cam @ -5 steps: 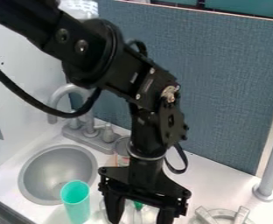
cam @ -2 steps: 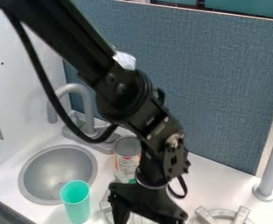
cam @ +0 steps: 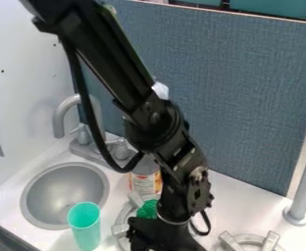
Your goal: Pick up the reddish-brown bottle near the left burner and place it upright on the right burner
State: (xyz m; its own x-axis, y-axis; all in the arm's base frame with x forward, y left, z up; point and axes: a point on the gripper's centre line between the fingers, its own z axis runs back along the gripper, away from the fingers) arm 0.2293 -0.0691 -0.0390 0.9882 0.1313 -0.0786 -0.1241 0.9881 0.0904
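While the black two-finger gripper hangs at the bottom centre of the frame, whether it is open or closed cannot be told. Just above it, a bright green, bumpy object lies partly hidden at the round grey burner grate. Higher up stands a grey-topped can with a red-and-white label; at lower left, a translucent teal plastic cup stands upright near the round grey sink.

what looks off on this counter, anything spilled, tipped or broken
Nothing stands out. The teal cup and the can both stand upright near the sink, and no spill or damage shows. The green thing at the burner is partly hidden, so I can't judge it.
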